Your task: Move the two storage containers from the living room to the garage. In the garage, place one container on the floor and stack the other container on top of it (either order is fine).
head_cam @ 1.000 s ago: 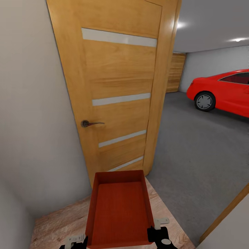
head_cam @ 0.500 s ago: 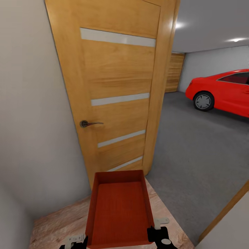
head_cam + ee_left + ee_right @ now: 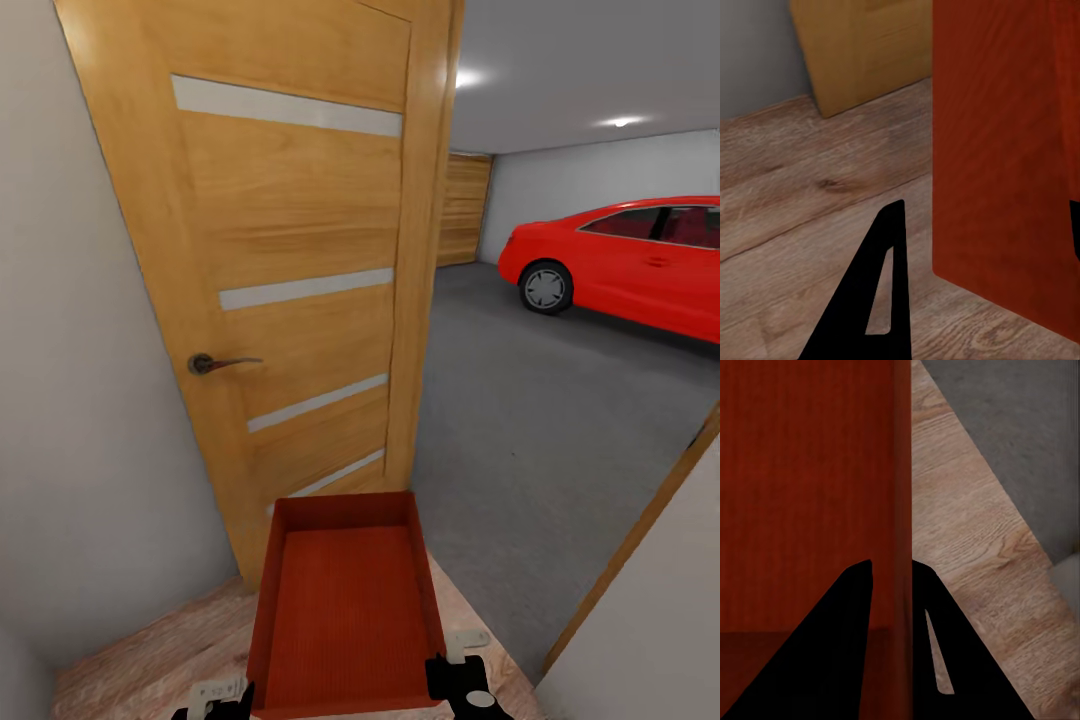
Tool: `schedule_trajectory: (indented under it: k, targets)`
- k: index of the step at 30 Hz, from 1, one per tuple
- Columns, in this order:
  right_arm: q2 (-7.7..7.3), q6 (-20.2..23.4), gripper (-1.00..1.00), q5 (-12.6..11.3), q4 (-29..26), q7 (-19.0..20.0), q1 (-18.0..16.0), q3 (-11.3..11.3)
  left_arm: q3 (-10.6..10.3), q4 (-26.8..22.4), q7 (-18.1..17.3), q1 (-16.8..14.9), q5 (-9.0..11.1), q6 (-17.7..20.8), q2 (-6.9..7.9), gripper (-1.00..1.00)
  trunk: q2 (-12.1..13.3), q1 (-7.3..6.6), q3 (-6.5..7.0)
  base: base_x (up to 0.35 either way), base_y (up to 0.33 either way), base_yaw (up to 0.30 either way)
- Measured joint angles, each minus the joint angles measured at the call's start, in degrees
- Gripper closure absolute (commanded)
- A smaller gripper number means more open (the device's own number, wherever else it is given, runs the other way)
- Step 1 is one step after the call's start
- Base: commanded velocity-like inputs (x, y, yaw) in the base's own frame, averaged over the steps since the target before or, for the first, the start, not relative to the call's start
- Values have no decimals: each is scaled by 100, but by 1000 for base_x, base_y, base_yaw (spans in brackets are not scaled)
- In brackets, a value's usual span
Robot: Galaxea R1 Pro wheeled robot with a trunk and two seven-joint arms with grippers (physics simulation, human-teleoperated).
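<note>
I carry the bin (image 3: pixel 345 600), right claw (image 3: pixel 892 577) clamping its wall, left claw (image 3: pixel 982 247) grip unclear; swinging wide risks clipping the door (image 3: pixel 290 250).

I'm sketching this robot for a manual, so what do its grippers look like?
In the head view, the right gripper is a glossy black block with a pale grey flat bracket, and the left gripper shows a similar pale grey bracket with small dark marks. In the wrist views, the fingers are flat black tapering blades, some with a narrow slot.

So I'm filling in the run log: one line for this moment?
phase: transit at garage doorway | load: storage container | right pincer: clamped on wall | left pincer: astride wall | ahead: concrete floor
</note>
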Motion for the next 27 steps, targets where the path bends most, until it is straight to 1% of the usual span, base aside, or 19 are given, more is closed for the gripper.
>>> schedule_trajectory:
  k: [11, 20, 27]
  targets:
    - [0, 3, 100, 15, -7, 2, -1, -3, 1, 0, 1, 0, 2, 2, 0, 100, 0, 0, 0, 14, 38, -26]
    - [0, 0, 100, 4, 1, 0, -2, 0, 0, 2, 0, 0, 1, 2, 0, 100, 0, 0, 0, 2, 4, -158]
    - [0, 3, 100, 10, -7, 2, -1, -2, 1, -2, 0, 0, 1, -1, 0, 100, 0, 0, 0, 0, 0, -33]
